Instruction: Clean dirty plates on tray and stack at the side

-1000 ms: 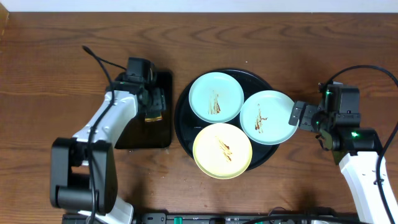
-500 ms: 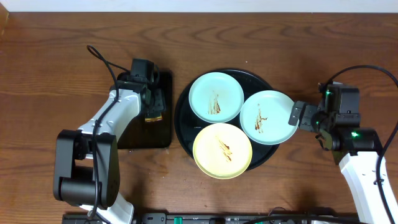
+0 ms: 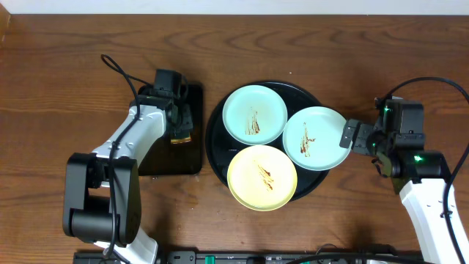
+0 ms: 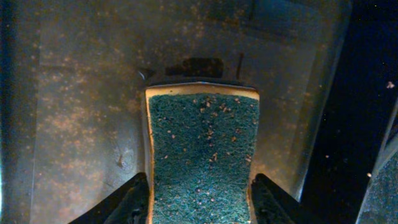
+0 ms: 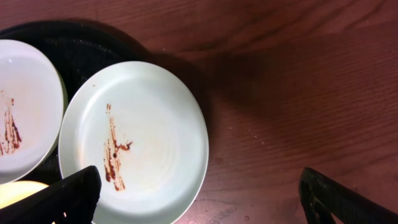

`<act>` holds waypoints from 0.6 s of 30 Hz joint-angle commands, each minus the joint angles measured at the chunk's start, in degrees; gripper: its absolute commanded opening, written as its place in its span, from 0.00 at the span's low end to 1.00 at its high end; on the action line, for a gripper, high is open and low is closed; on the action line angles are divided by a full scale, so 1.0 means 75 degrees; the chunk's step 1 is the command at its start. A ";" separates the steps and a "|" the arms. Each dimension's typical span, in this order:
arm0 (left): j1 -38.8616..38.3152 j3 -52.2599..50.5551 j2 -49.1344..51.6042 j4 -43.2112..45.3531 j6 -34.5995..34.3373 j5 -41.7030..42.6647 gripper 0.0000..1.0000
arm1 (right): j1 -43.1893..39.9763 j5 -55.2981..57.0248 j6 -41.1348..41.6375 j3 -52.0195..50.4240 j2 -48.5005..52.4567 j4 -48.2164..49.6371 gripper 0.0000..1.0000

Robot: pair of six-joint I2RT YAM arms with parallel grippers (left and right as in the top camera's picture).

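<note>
The round black tray (image 3: 220, 150) holds three smeared plates: a mint plate (image 3: 254, 115) at the back, a mint plate (image 3: 316, 138) on the right that overhangs the rim, and a yellow plate (image 3: 262, 177) in front. My left gripper (image 3: 181, 125) is down on a green-topped sponge (image 4: 202, 149), with a finger against each long side (image 4: 202, 202). My right gripper (image 5: 205, 199) is open wide over the right rim of the right mint plate (image 5: 149, 143), holding nothing. The back mint plate (image 5: 25, 106) and the yellow plate (image 5: 12, 190) show at the left edge of the right wrist view.
The sponge lies on a smaller rectangular black tray (image 3: 157, 158) left of the round tray, and that tray also shows in the left wrist view (image 4: 81, 112). Bare wooden table (image 3: 366, 66) lies right of the round tray (image 5: 93, 43) and behind it.
The left arm shifted slightly over the rectangular tray between one second and half a second ago. Nothing has visibly moved since. The right arm and plates are still.
</note>
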 commanded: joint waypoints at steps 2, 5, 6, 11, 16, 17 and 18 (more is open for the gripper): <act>-0.0032 -0.0064 0.0114 -0.0006 -0.0035 -0.0090 0.53 | 0.0052 -0.0044 0.0099 0.0149 0.0038 -0.0012 0.99; -0.0032 -0.0064 0.0114 -0.0009 -0.0038 -0.0090 0.53 | 0.0052 -0.0044 0.0099 0.0149 0.0038 -0.0009 0.99; -0.0035 -0.0064 0.0114 -0.0012 -0.0038 -0.0090 0.53 | 0.0052 -0.0044 0.0099 0.0149 0.0038 -0.0009 0.99; -0.0181 -0.0064 0.0114 -0.0035 -0.0035 -0.0093 0.54 | 0.0052 -0.0070 0.0099 0.0149 0.0038 -0.0012 0.99; -0.0376 -0.0070 0.0114 -0.0035 -0.0035 -0.0207 0.54 | 0.0052 -0.0070 0.0099 0.0149 0.0038 -0.0012 0.99; -0.0411 -0.0082 0.0114 -0.0035 -0.0035 -0.0291 0.54 | 0.0052 -0.0070 0.0099 0.0149 0.0038 -0.0015 0.99; -0.0431 -0.0096 0.0114 -0.0029 -0.0035 -0.0341 0.54 | 0.0052 -0.0070 0.0099 0.0149 0.0038 -0.0015 0.99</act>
